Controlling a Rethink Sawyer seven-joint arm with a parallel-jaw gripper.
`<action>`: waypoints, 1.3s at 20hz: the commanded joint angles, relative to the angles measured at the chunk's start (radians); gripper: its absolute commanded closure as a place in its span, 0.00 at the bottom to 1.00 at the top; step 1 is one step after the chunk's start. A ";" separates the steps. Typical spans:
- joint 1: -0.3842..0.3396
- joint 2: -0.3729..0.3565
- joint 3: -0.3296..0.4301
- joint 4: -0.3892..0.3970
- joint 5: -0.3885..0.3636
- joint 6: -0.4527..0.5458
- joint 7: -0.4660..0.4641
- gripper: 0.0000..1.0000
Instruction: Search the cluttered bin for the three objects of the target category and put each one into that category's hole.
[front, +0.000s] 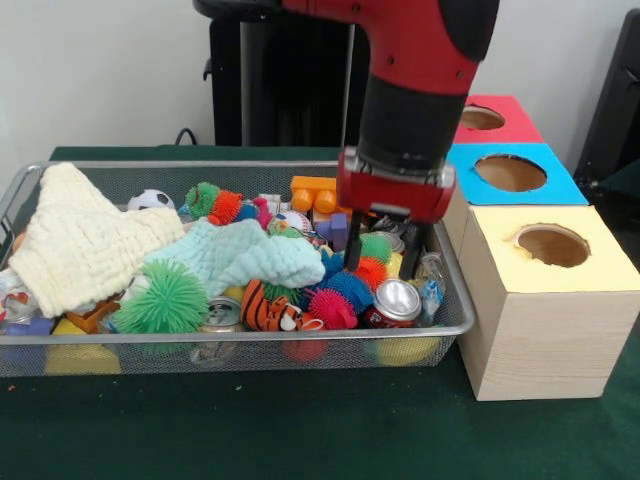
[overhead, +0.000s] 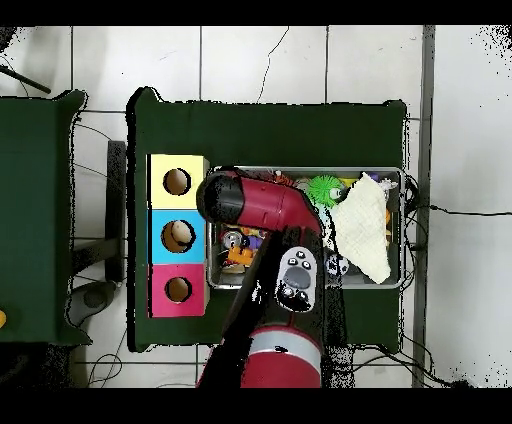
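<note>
The bin (front: 455, 325) is a wide silver wire-mesh basket full of clutter; it also shows in the overhead view (overhead: 402, 200). My gripper (front: 380, 268) hangs from the red arm over the bin's right end. Its two black fingers (front: 353, 245) stand apart, open and empty, low among small spiky balls (front: 372, 272) and a can (front: 396, 302). Beside the bin stand three boxes with round holes: yellow (front: 590, 265), blue (front: 560, 185) and red (front: 515, 115). In the overhead view the arm (overhead: 260, 205) hides the gripper.
A cream cloth (front: 85, 240) and a pale teal cloth (front: 240, 255) cover much of the bin's left and middle. A large green spiky ball (front: 165, 298), a tiger toy (front: 265, 308), a second can (front: 220, 315), an orange block (front: 315, 190) and a small soccer ball (front: 150, 199) also lie there.
</note>
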 joint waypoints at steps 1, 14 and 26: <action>0.038 -0.121 0.029 0.246 0.042 0.043 0.254 0.00; 0.009 -0.077 0.091 0.262 0.059 -0.093 0.226 0.00; 0.013 -0.041 0.123 0.254 0.082 -0.153 0.230 0.00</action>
